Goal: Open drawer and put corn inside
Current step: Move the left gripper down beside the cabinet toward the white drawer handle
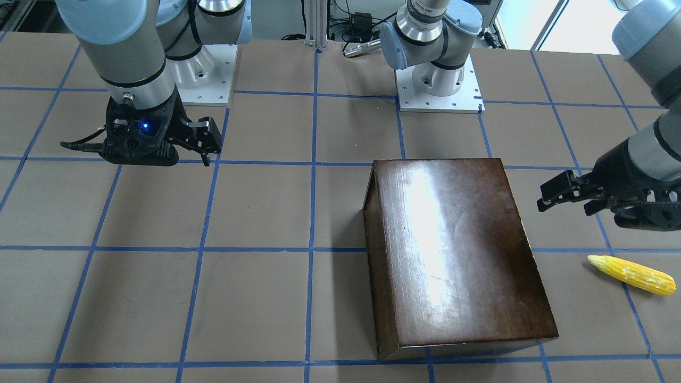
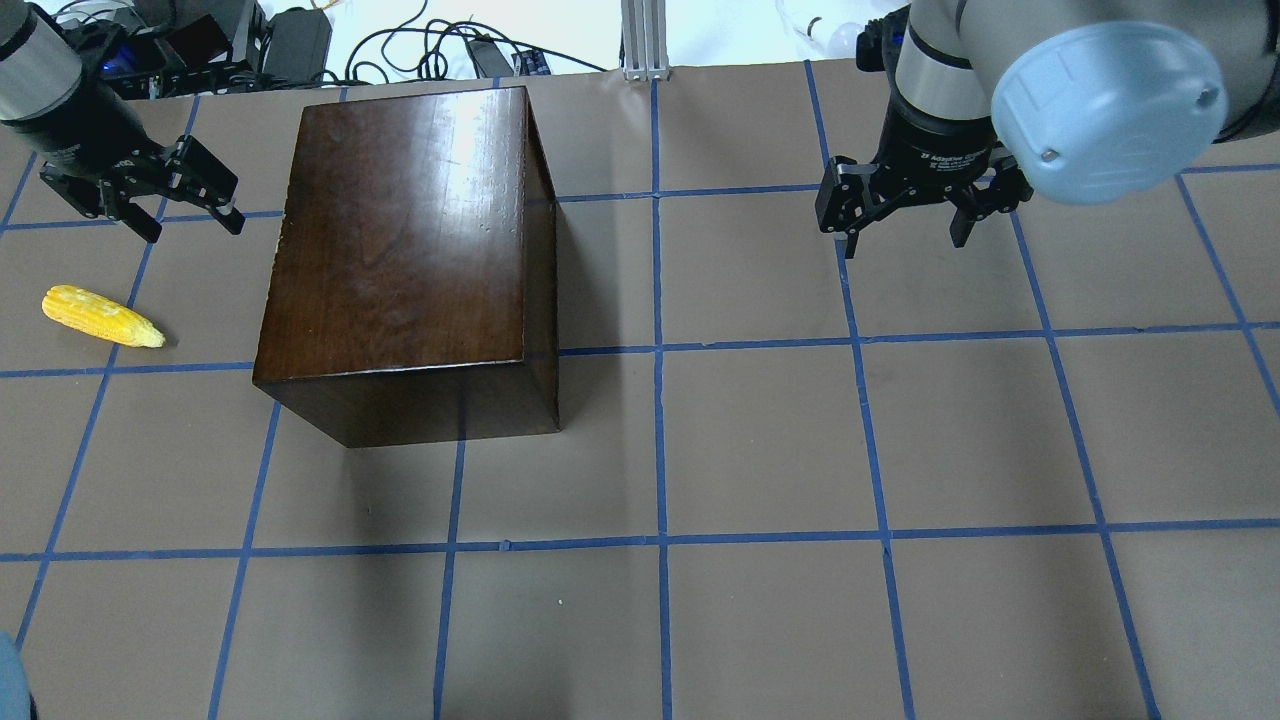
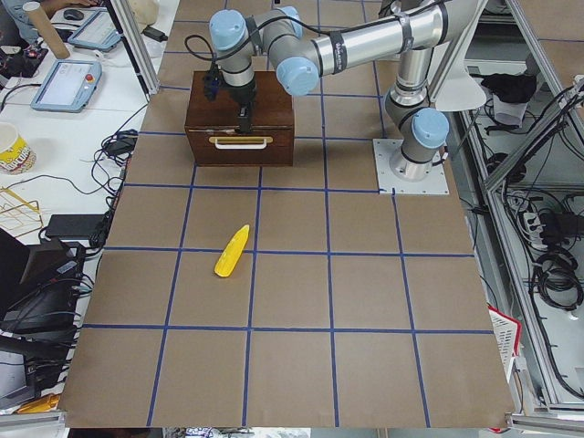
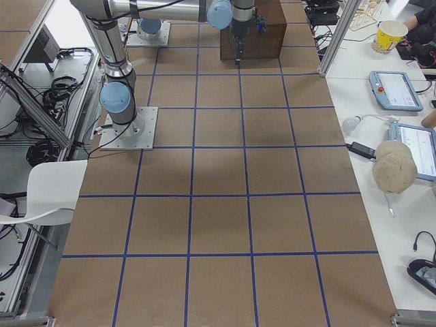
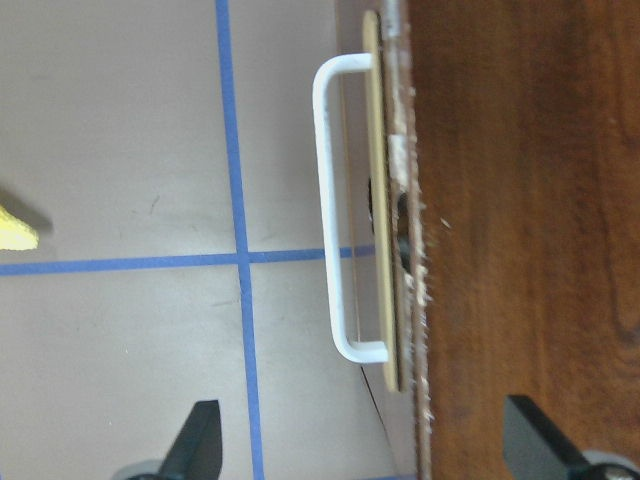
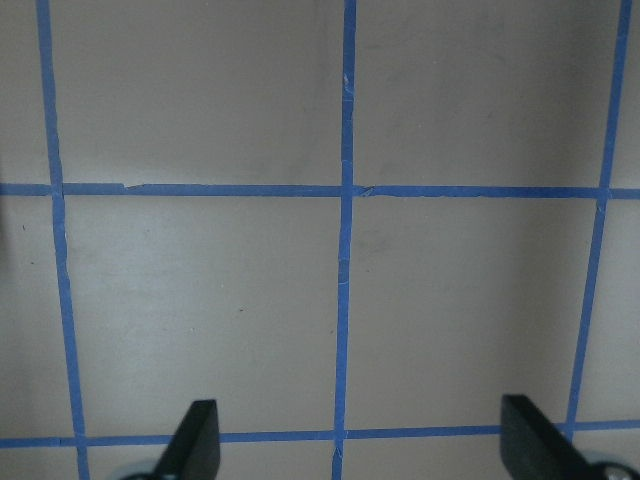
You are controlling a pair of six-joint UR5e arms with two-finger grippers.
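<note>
The glossy dark brown box (image 2: 400, 240) stands on the table's left half. Its drawer is shut. The drawer's worn front with a white handle (image 5: 335, 210) faces the robot's left and also shows in the exterior left view (image 3: 240, 141). The yellow corn (image 2: 100, 316) lies on the table off that front, apart from the box, and shows in the front-facing view (image 1: 632, 274). My left gripper (image 2: 190, 222) is open and empty. It hovers above the drawer front and handle (image 5: 365, 450). My right gripper (image 2: 903, 243) is open and empty over bare table (image 6: 365, 450), far right of the box.
The table is brown with a blue tape grid (image 2: 660, 350). The two arm bases (image 1: 439, 80) stand at its robot-side edge. Cables and power bricks (image 2: 300, 40) lie beyond the far edge. A desk with tablets (image 4: 392, 88) runs along the far edge.
</note>
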